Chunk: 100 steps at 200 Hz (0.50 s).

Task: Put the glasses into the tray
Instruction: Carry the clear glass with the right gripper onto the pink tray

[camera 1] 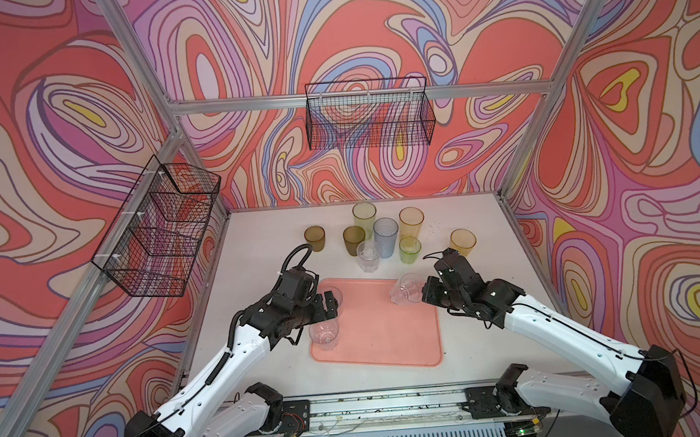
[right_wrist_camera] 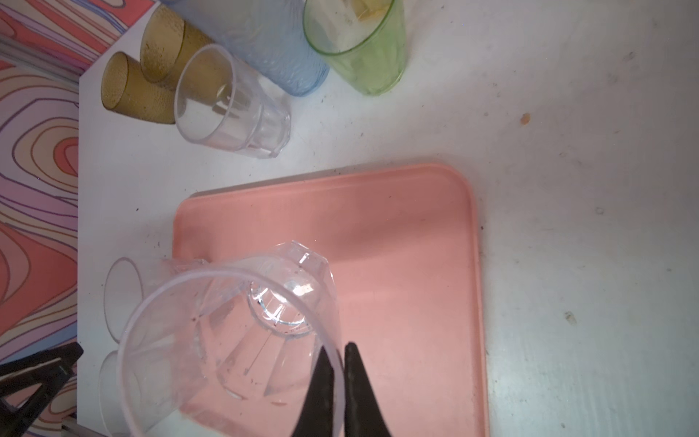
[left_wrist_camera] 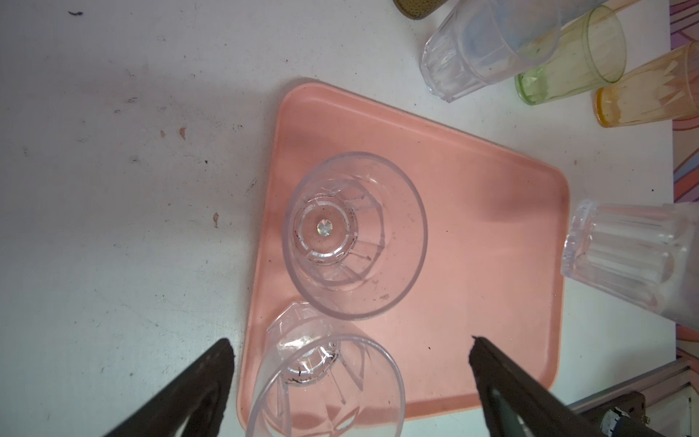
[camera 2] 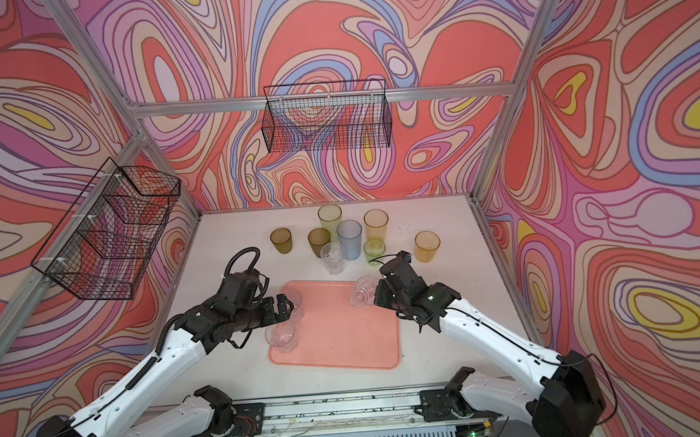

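Tray (camera 1: pixel 388 333) left side: left gripper (left_wrist_camera: pixel 350 342) spread fully wide, nothing held, above two glasses already standing inside, far-left clear glass (camera 1: pixel 336 293) and near-left clear glass (camera 1: pixel 324 335). Past the tray's far edge, on the table (camera 1: pixel 258 241), not yet moved: eight more, from brown glass (camera 1: pixel 314 238) across to amber glass (camera 1: pixel 463 242). Over the tray's far-right corner: right gripper (right_wrist_camera: pixel 338 346) pinched shut on the rim of third clear glass (camera 1: pixel 405 291), tilted, contact with tray unclear. Roughly a quarter done, judging by count.

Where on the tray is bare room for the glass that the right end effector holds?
Bare: the tray's middle and near right corner, up to its right rim. Crowded: its left side, where two clear glasses stand by the open left end effector.
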Each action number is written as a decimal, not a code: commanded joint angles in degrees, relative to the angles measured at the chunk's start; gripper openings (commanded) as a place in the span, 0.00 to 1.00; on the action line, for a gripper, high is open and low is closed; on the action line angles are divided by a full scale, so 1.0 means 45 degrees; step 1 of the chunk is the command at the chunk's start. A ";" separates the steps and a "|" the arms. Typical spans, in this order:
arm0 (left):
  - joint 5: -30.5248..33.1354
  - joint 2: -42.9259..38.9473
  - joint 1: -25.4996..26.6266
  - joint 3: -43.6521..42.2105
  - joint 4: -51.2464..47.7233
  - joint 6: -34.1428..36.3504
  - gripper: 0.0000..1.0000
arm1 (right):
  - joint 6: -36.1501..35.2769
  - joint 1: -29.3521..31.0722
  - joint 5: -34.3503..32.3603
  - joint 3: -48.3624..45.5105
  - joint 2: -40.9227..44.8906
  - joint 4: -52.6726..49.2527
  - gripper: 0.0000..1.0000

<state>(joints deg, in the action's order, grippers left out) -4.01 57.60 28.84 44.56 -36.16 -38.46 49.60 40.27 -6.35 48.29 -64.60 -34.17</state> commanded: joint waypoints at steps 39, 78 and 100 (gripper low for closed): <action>0.0123 -0.0817 0.0031 0.0236 -0.0558 -0.0420 1.00 | 0.1575 0.3033 -0.1896 0.0958 -0.1050 -0.0670 0.00; 0.0204 -0.0744 0.0035 0.0217 -0.0605 -0.0285 1.00 | 0.2173 0.4472 -0.2291 0.1965 -0.2487 -0.0757 0.00; 0.0840 -0.0431 -0.0017 0.0381 -0.1190 -0.0252 1.00 | 0.2539 0.5221 -0.2554 0.2605 -0.3232 -0.1192 0.00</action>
<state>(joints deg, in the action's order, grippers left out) -3.20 54.57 28.84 44.80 -37.56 -39.27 58.02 60.84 -14.76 56.71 -76.69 -38.13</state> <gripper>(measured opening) 0.998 0.056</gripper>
